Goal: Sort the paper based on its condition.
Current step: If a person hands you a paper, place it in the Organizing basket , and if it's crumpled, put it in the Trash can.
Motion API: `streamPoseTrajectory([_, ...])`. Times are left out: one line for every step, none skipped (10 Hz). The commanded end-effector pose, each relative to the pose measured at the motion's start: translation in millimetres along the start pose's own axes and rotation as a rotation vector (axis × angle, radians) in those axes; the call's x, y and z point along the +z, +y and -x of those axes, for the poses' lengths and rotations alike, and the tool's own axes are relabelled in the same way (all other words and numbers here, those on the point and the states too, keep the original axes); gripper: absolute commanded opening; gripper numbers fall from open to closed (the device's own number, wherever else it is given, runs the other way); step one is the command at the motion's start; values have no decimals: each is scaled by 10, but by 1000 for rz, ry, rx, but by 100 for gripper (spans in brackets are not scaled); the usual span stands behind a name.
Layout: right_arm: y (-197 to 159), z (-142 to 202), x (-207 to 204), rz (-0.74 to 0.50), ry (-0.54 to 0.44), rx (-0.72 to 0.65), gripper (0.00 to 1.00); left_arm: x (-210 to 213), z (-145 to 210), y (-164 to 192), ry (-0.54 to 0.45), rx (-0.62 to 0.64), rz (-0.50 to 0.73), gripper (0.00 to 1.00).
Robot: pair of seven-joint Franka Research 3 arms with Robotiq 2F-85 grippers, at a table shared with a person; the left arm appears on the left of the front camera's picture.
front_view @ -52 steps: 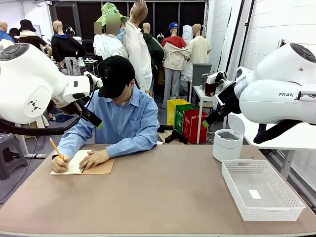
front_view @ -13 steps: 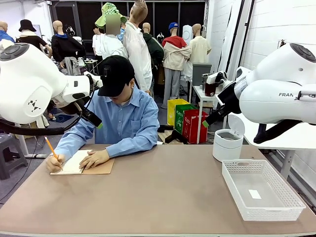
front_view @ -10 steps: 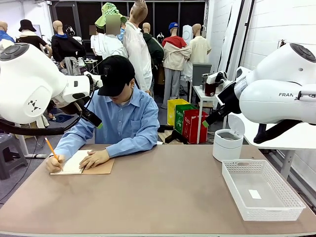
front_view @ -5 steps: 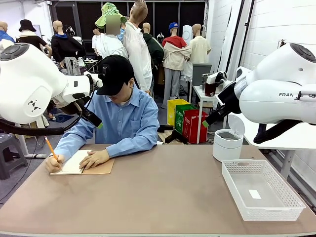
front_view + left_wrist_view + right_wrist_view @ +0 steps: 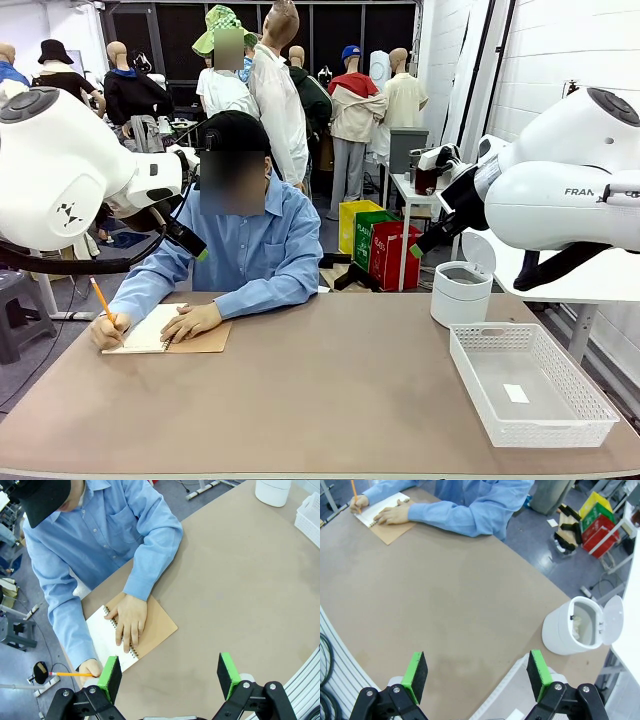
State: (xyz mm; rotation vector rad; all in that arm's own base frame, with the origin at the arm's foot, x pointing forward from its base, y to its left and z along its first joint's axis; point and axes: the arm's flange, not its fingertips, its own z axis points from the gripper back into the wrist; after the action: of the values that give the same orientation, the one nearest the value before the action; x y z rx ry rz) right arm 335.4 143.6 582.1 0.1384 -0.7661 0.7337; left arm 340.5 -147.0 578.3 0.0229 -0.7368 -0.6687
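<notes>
Brown tabletop (image 5: 330,400) is stretching between the two arms. At its far left corner the paper (image 5: 140,335) is lying as the open white page of a spiral-bound notebook (image 5: 208,340) with a brown cardboard cover. A person in a blue shirt is leaning over it, one hand (image 5: 108,330) holding an orange pencil (image 5: 100,298) at the page's outer edge, the other hand (image 5: 190,322) pressing flat across the spiral binding. The left gripper (image 5: 169,674) is hanging high above the table near the notebook, its jaws standing wide apart and holding nothing. The right gripper (image 5: 476,672) is hovering over the table's right half, its green pads (image 5: 415,672) likewise spread fully and gripping nothing. A white mesh basket (image 5: 500,440) is sitting at the near right, well apart from the notebook, with a small white slip (image 5: 516,393) lying flat on its floor. Beyond it a white bin (image 5: 560,635) is standing with its lid tipped open; something pale is showing inside, too small to tell what.
</notes>
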Motion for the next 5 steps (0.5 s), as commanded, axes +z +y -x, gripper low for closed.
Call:
streamPoseTrajectory([-2, -8, 7, -1, 0, 0, 100, -3, -3, 0, 0, -4, 0, 100])
streamPoseTrajectory([-2, -8, 7, -1, 0, 0, 100, -3, -3, 0, 0, -4, 0, 100])
streamPoseTrajectory([-2, -8, 7, -1, 0, 0, 100, -3, -3, 0, 0, -4, 0, 100])
streamPoseTrajectory([-2, -8, 7, -1, 0, 0, 100, -3, -3, 0, 0, -4, 0, 100])
streamPoseTrajectory([-2, -8, 7, -1, 0, 0, 100, -3, -3, 0, 0, -4, 0, 100])
